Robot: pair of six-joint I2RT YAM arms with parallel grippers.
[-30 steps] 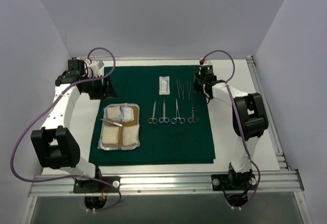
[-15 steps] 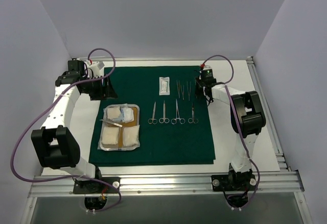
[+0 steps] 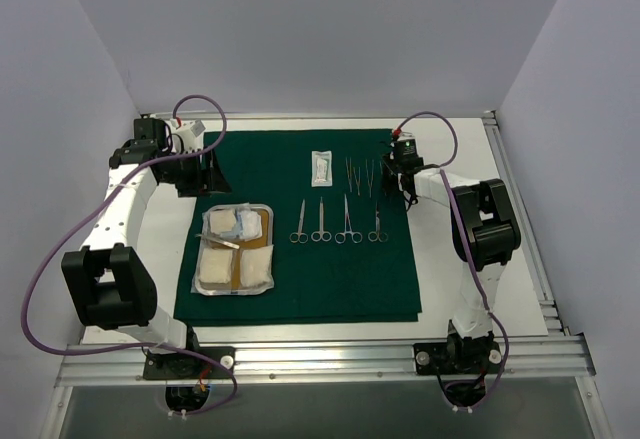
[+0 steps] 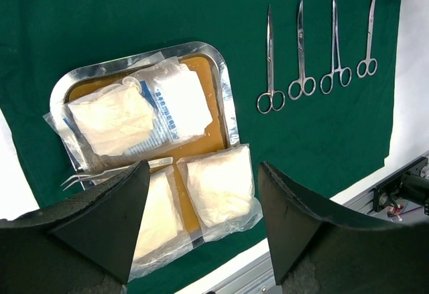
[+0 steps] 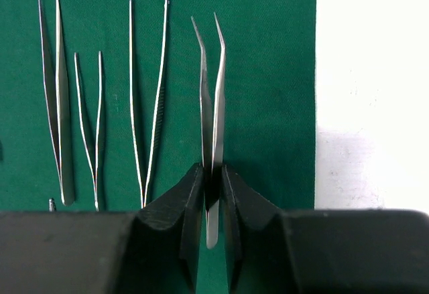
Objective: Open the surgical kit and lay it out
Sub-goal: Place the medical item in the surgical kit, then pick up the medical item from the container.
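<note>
Green cloth [image 5: 268,73] underlies the right gripper [image 5: 212,173] pinching curved tweezers [image 5: 218,106]; the left gripper [image 4: 201,193] gapes wide, empty.

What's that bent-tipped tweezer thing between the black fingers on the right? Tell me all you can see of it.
The bent-tipped tweezers are shiny steel: two slim blades joined at the near end, tips kinked sideways and pointing away. They sit over the green cloth near its right edge, right of three other tweezers. The right gripper's black fingers flank the joined end closely; whether they pinch it can't be told.
</note>
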